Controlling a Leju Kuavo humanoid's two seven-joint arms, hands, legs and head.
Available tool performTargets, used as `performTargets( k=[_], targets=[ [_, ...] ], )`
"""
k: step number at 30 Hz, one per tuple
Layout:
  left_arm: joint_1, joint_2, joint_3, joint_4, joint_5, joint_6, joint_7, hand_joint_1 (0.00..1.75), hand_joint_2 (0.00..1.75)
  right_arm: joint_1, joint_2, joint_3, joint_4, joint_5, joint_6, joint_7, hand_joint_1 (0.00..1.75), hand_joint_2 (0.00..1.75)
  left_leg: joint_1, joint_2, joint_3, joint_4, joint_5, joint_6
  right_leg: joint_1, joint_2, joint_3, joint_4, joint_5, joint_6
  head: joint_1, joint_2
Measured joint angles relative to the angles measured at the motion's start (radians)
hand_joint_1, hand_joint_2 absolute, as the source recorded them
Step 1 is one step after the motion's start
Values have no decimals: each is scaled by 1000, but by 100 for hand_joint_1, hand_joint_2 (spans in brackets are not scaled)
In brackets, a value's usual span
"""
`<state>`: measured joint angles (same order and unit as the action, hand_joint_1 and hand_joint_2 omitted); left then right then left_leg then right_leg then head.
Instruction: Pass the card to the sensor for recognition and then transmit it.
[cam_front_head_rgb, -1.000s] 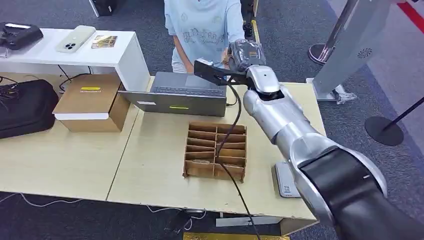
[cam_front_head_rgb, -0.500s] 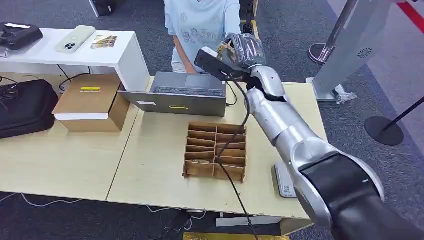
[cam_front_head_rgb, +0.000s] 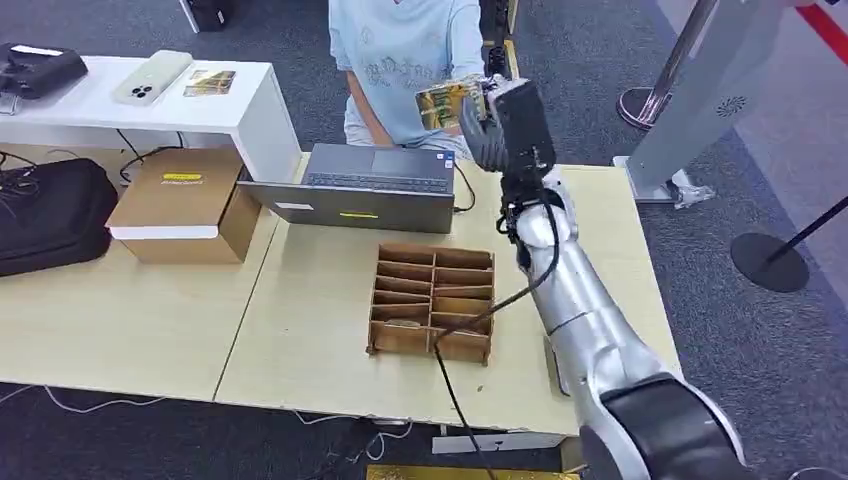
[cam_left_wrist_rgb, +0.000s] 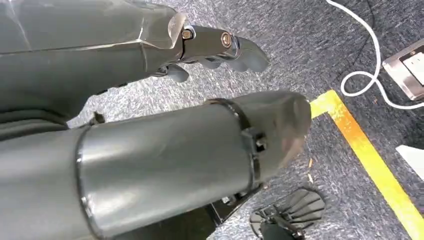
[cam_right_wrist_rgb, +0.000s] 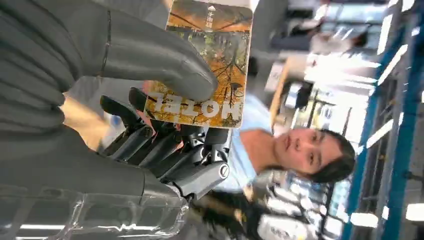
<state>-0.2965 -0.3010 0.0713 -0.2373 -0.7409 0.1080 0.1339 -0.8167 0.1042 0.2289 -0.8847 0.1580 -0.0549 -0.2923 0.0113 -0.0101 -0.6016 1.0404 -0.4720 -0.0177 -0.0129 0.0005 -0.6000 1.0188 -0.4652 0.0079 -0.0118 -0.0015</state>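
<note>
My right hand (cam_front_head_rgb: 500, 118) is raised high above the far edge of the table, in front of a person (cam_front_head_rgb: 405, 50) in a light blue shirt. It pinches a hotel card (cam_front_head_rgb: 441, 104) with an orange and yellow picture; in the right wrist view the card (cam_right_wrist_rgb: 210, 65) sits between the thick thumb (cam_right_wrist_rgb: 150, 55) and the dark fingers (cam_right_wrist_rgb: 170, 145), with the person's head behind it. My left hand (cam_left_wrist_rgb: 220, 47) hangs over grey carpet, its fingers held out straight with nothing in them. A flat grey sensor pad (cam_front_head_rgb: 553, 368) peeks out beside my right forearm near the table's front right edge.
A brown cardboard divider tray (cam_front_head_rgb: 432, 302) stands mid-table, a grey laptop (cam_front_head_rgb: 365, 183) behind it. A cardboard box (cam_front_head_rgb: 185, 203) and black bag (cam_front_head_rgb: 50, 212) lie left. A white side table (cam_front_head_rgb: 150, 95) carries a phone and cards. A grey kiosk stand (cam_front_head_rgb: 700, 90) is at right.
My right arm has lifted and turned at the wrist, carrying the card upward and back from the person; the card's printed face now shows in the head view.
</note>
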Motion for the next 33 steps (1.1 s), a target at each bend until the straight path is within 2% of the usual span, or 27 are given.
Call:
performTargets(
  k=[2, 5, 10, 13, 17, 20, 26, 33],
  targets=[
    [0, 1, 0, 0, 8, -2, -5, 0, 0, 69, -29, -6, -98, -111, 92, 25, 175, 175, 0, -1, -1, 0, 0, 0, 0, -1, 0, -1, 0, 0, 0, 0],
    [4, 3, 0, 0, 17, -8, -9, 0, 0, 151, -94, -24, -210, -204, 200, 55, 175, 175, 0, -1, -1, 0, 0, 0, 0, -1, 0, -1, 0, 0, 0, 0],
    [13, 5, 0, 0, 30, -12, -12, 0, 0, 261, -220, -75, -299, -289, 344, 76, 175, 175, 0, -2, -1, 0, -1, 1, 0, -3, 2, -2, 0, 1, 1, 0],
    [21, 8, 0, 0, 36, -14, -12, 0, 0, 341, -291, -115, -331, -318, 400, 85, 175, 175, 0, -3, -1, 1, -1, 1, 0, -4, 1, -2, 0, 1, 0, 0],
    [31, 12, 0, 0, 42, -26, -26, 0, 0, 449, -368, -160, -371, -350, 439, 110, 175, 175, 0, -3, -1, 0, -2, 2, 0, -4, 2, -2, -1, 2, 0, 0],
    [37, 16, -1, 0, 39, -40, -29, 0, 0, 528, -400, -182, -392, -339, 449, 111, 175, 175, 0, -2, -1, 0, -3, 2, 0, -3, 1, -2, -2, 2, 0, 0],
    [38, 22, -16, 0, 34, -56, -29, 0, 0, 615, -413, -186, -372, -310, 460, 123, 175, 175, 0, -2, -1, 0, -3, 2, 0, -3, 1, -2, -2, 2, 0, 0],
    [38, 22, -17, 0, 45, -57, -29, 0, 0, 612, -413, -180, -268, -305, 467, 123, 175, 175, 0, -2, -1, 0, -2, 2, 0, -3, 2, -2, -2, 2, 0, 0]
  ],
)
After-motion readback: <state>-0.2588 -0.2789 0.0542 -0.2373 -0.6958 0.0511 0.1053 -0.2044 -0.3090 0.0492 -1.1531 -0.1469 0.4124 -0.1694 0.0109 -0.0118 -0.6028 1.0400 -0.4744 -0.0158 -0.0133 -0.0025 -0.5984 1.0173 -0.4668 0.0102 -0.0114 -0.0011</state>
